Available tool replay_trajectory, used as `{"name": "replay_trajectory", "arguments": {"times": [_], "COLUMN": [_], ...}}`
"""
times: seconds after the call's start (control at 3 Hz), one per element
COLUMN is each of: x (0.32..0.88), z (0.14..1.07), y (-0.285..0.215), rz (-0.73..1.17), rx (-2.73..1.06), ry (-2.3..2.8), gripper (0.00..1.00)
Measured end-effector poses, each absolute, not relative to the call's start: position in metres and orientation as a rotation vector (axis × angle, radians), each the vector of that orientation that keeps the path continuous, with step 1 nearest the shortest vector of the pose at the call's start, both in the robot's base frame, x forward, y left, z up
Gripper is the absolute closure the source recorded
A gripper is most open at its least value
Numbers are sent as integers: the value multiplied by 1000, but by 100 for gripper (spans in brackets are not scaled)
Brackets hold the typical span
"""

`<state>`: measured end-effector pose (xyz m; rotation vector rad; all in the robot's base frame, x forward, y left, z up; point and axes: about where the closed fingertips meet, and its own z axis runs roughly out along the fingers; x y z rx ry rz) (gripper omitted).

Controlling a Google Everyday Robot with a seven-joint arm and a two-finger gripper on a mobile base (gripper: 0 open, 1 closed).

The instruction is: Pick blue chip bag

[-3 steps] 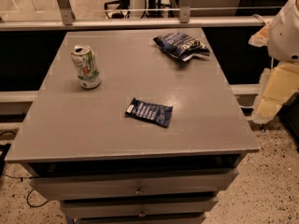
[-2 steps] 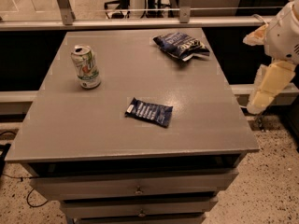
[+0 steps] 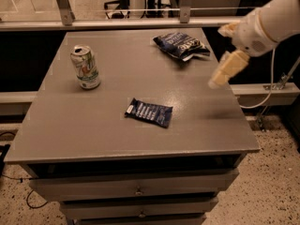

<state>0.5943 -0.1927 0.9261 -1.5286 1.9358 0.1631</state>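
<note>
On the counter (image 3: 201, 125) I saw the blue chip bag (image 3: 180, 45) near the far right corner, gripper (image 3: 218, 55) above the right edge, fingers (image 3: 229, 67) apart.

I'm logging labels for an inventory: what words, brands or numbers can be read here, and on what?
Crumpled dark blue foil chip bag: white lettering, too blurred to read.
Flat rectangular dark blue packet: white print, too small to read.
Pale metal can: green and red markings, unreadable.
Cream tool, hanging above the right edge of the grey table: no text visible on either.
</note>
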Motion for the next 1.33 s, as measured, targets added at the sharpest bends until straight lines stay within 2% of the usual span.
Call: {"name": "replay_trajectory", "arguments": {"times": [0.67, 1.0, 1.33], "x": [697, 741, 778], "z": [921, 915, 897], "y": [-129, -123, -143], "rz": [271, 273, 243], "rx": [-1340, -1278, -1201], "ry": [1814, 1833, 1912], "gripper": [0, 0, 0]}}
